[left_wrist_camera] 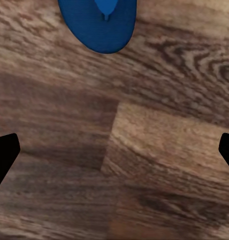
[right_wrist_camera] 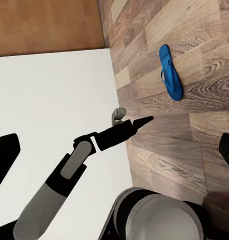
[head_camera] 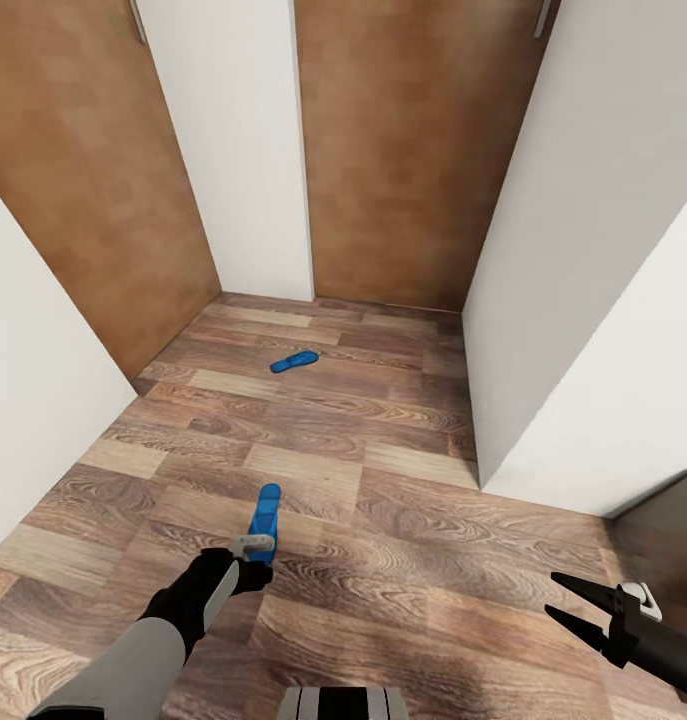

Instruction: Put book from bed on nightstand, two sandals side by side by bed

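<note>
I counted two sandals on the wood-plank floor [head_camera: 403, 560], both bright blue and flat. From the head camera, my left arm reached down at the lower left, and the left end effector [head_camera: 253, 545] sat right at the near end of the near sandal [head_camera: 266, 512]. That sandal's long axis ran almost straight away from me, its far end tipped slightly to the right. I could not tell from there whether the fingers touched it. The far sandal [head_camera: 294, 361] lay well apart, deeper in the alcove, near the white wall panel [head_camera: 243, 140] between the brown wooden doors [head_camera: 403, 150]; its long axis ran mostly across my view, right end a little farther off.

The left wrist camera gave what the head view could not: the rounded end of one sandal [left_wrist_camera: 98, 25] with its strap, lying on bare planks, and the two dark fingertips [left_wrist_camera: 4, 155] wide apart with nothing between them.

At the lower right, the right end effector [head_camera: 573, 600] hung above the floor, its two black fingers spread and empty. The right wrist camera showed my left arm from the side and one sandal [right_wrist_camera: 170, 72] beyond it.
</note>
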`<state>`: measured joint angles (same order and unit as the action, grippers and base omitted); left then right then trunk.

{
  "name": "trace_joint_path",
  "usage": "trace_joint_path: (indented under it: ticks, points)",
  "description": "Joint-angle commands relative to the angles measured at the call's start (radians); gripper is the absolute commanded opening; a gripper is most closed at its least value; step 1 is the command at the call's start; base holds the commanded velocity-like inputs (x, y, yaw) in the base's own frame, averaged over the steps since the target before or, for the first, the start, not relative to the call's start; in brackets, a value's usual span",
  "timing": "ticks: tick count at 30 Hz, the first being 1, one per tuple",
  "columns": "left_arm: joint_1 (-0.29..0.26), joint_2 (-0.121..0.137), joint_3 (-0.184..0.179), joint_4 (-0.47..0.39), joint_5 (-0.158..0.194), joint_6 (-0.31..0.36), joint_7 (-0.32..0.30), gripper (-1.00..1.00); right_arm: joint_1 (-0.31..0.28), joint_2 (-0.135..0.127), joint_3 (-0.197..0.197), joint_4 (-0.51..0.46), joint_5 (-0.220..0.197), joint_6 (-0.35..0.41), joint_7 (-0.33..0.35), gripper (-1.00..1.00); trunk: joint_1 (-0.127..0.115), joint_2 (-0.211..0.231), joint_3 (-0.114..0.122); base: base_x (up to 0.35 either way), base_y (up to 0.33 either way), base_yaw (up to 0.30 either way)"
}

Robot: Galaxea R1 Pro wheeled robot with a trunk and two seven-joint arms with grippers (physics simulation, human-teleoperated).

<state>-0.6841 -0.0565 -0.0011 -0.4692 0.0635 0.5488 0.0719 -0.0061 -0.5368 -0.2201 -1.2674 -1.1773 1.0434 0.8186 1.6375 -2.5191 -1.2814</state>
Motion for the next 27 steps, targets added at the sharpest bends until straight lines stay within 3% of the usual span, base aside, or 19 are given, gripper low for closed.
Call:
trace_joint_path:
  ticks: [1, 21, 27]
  points:
    - [0.000, 0.000, 0.000, -0.002, 0.007, 0.005, 0.006, 1.00, -0.001, 0.000, -0.001, 0.000, 0.004, 0.004, 0.005, 1.00, 0.000, 0.000, -0.001, 0.000, 0.000, 0.000]
    - [0.000, 0.000, 0.001, -0.002, 0.003, 0.002, 0.006, 1.00, -0.001, 0.001, -0.001, 0.000, 0.004, 0.004, 0.005, 1.00, 0.000, 0.000, -0.001, 0.108, 0.000, 0.000]
    - [0.000, 0.000, 0.001, -0.001, 0.002, -0.026, 0.006, 1.00, 0.000, 0.001, -0.001, 0.000, 0.004, 0.004, 0.005, 1.00, 0.000, 0.000, -0.001, 0.255, 0.000, 0.000]
